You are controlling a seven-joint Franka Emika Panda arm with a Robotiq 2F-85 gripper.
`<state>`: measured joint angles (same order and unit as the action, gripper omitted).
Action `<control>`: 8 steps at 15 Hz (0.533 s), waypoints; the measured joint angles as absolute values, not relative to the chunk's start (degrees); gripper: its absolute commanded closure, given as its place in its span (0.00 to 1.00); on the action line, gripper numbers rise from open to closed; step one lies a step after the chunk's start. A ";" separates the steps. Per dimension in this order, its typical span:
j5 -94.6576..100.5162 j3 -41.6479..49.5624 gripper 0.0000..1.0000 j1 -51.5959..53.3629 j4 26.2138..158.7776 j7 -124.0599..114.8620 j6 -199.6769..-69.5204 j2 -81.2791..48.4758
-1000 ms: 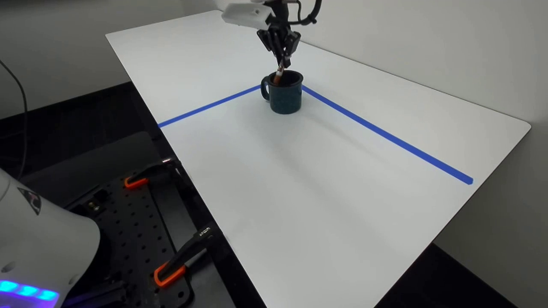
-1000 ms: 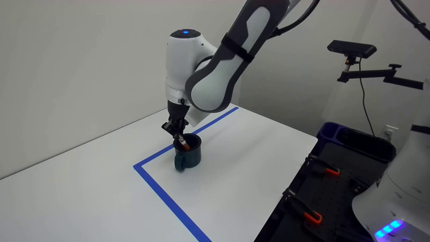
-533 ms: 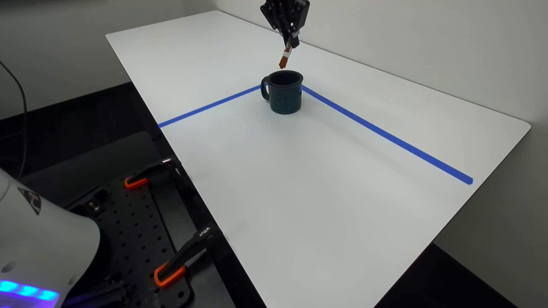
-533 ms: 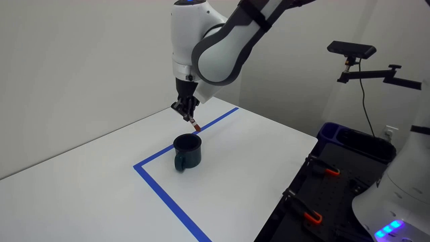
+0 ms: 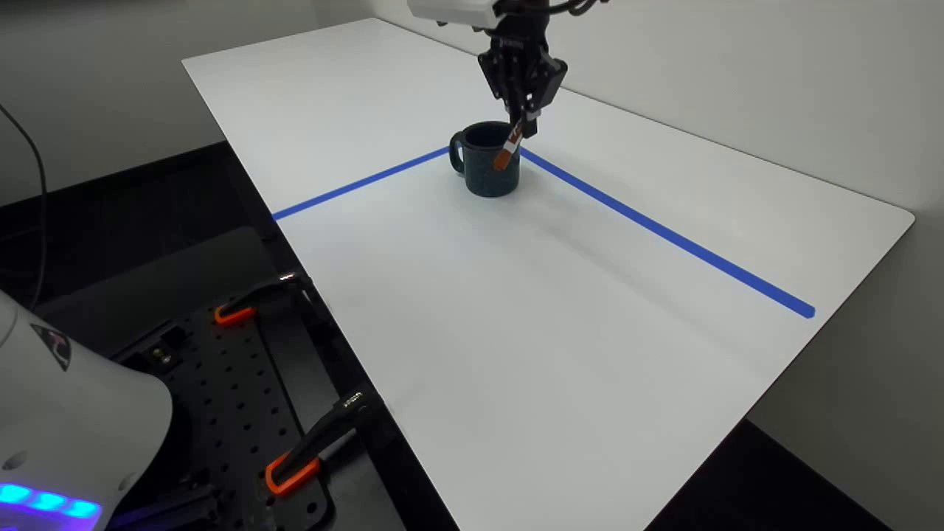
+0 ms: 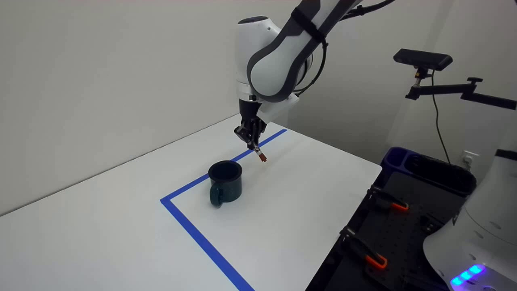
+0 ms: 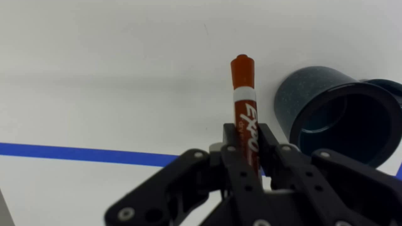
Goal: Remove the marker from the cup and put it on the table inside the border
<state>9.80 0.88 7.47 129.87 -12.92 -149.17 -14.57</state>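
The reddish-brown marker (image 5: 507, 156) is out of the cup, held tilted in the air; it also shows in an exterior view (image 6: 261, 155) and the wrist view (image 7: 244, 75). My gripper (image 7: 246, 131) is shut on its body, with the capped end sticking out past the fingertips. The dark blue cup (image 6: 230, 190) stands upright on the white table (image 6: 282, 218), inside the blue border (image 6: 214, 254) near its corner. In the wrist view the cup (image 7: 298, 91) lies right of the marker, its visible inside dark. My gripper (image 6: 251, 146) is beside the cup, above the table.
A wall (image 5: 700, 88) runs along the table's far edge. Two black clamps with orange parts (image 5: 291, 472) grip the near edge by the robot base (image 5: 74, 413). A dark blue bin (image 6: 428, 169) and a camera on an arm (image 6: 423, 59) stand beyond the table.
The marker was lifted up out of the cup in my gripper. Then the gripper moved sideways past the cup, away from its handle side, and came lower. The cup has not moved.
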 measured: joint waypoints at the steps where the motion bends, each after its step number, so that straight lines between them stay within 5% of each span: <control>1: 8.00 0.60 0.95 6.54 129.86 -11.11 -149.17 -15.51; 8: -2.82 -2.73 0.95 1.60 128.13 -0.82 -149.17 -23.60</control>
<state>-2.82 -2.73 1.60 128.13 -0.82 -149.17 -23.60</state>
